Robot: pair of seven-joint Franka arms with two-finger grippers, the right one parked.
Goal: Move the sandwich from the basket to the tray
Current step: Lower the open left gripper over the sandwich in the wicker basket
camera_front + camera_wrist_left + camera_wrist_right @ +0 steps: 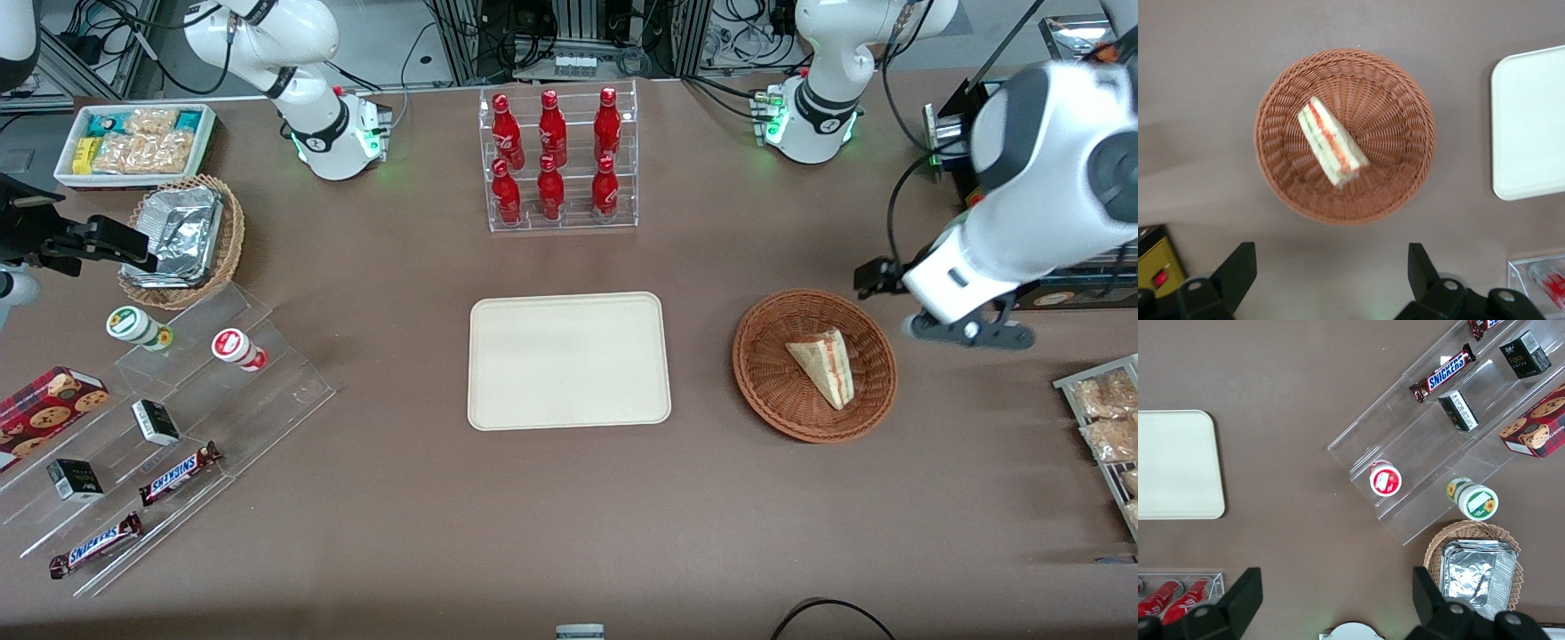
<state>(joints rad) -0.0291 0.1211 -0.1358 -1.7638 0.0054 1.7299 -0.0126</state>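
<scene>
Surface: brown table (400, 498), with racks, baskets and boxes along its edges and the task's things in the middle.

Tray: the tray (569, 361) lies flat at the table's centre, cream-coloured, low-rimmed, nothing on it. It shows again in the left wrist view (1530, 123).

Basket: the basket (814, 364) sits beside the tray toward the working arm's end of the table, apart from it, with bare table between them.

Sandwich: the sandwich (824, 366) lies on its side in the basket's bowl, roughly centred, one point toward the rim nearer the front camera. From the wrist camera (1332, 142) the cut face shows its white, red and green layers.

Gripper: the gripper (1331, 273) hangs above the table just outside the basket's rim, not over the sandwich yet; its fingers (1237, 270) are spread wide with nothing between them. In the front view it sits off the basket's edge toward the working arm's end (889, 280).

Handling: I'd judge the wedge light and soft, the bread easily crushed and the layers apt to slide apart if pinched across the cut face.

Where to hold: best across the two flat bread faces near the thick middle, closing gently. Since it lies cut face up, the fingers can close on them from above.

Risk: squeezing the thin tip would probably fold it or let it pivot and drop.
</scene>
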